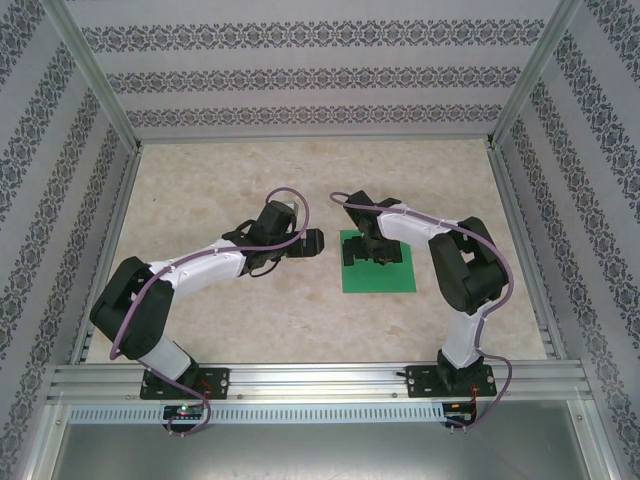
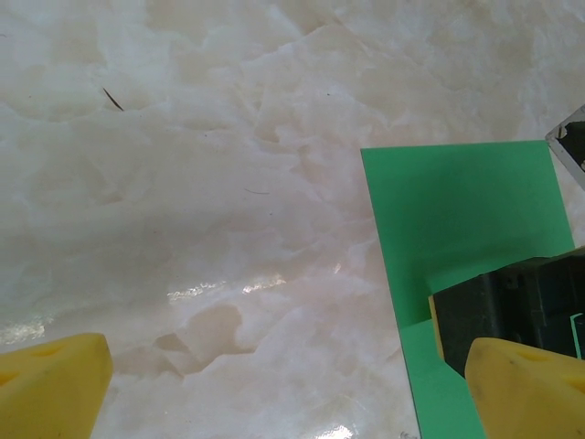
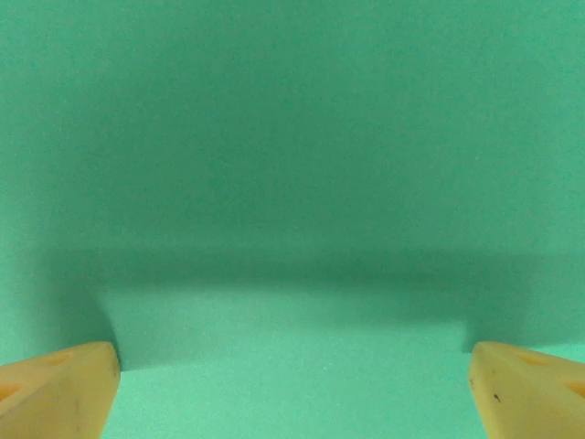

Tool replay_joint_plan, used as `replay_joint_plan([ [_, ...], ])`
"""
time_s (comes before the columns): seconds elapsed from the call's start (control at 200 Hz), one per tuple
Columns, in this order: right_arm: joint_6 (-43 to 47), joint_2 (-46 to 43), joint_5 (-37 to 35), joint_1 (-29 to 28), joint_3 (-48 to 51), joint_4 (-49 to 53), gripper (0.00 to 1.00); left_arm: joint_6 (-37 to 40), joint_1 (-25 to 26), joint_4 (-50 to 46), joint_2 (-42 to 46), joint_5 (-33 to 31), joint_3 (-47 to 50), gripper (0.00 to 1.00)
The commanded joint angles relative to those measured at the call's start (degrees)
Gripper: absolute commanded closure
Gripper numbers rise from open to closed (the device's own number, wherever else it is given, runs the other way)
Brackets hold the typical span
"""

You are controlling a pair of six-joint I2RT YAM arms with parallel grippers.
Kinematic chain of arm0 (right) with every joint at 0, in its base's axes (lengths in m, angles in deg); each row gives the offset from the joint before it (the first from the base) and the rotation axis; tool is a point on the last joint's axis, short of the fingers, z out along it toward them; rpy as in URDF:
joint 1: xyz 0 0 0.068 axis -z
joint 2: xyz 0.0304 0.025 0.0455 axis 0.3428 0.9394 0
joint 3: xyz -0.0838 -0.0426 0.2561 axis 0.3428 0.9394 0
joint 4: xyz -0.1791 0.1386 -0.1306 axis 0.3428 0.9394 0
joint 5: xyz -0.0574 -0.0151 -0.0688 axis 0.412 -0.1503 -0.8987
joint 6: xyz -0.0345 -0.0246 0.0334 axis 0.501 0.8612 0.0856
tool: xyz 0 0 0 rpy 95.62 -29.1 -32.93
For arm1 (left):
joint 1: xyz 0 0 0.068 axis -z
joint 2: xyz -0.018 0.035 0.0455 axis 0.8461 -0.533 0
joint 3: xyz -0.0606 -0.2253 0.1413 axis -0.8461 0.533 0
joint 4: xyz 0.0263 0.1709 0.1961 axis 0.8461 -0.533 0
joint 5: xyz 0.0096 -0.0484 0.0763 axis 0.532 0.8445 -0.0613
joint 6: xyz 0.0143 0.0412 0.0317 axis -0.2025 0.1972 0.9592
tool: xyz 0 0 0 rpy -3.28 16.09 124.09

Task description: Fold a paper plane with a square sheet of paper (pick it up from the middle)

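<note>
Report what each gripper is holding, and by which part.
Nothing is held. The right gripper hangs open over the square sheet of paper, which lies on the table; the left gripper is open beside it.

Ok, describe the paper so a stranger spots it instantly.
Start at the pale marbled table between patterned walls. Right of its centre, beneath the right gripper, lies the square sheet of paper. Its flat bright green stands out against the cream surface.
</note>
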Motion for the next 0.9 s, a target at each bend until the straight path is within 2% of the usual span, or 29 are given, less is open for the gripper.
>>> replay_joint_plan([
  [0.0,-1.5,-3.7,-1.6,-0.5,-1.0,-0.2,0.02,-0.2,0.4,-0.5,1.6,-1.1,-1.1,0.0],
  [0.12,-3.4,-5.5,0.8,2.5,0.4,-2.3,0.02,0.2,0.4,-0.4,1.2,-0.8,-1.3,0.0],
  [0.24,-3.2,-3.7,2.6,4.3,0.5,-3.6,0.02,0.3,0.4,-0.1,0.5,-0.2,-1.7,0.0],
  [0.53,-3.2,2.6,1.2,2.5,-1.0,-2.8,0.02,0.4,0.4,-0.1,-1.1,0.9,-3.0,0.0],
  [0.894,-2.5,3.6,2.2,2.4,1.7,-4.2,0.03,0.8,0.4,-1.1,-0.6,0.5,-3.4,0.0],
])
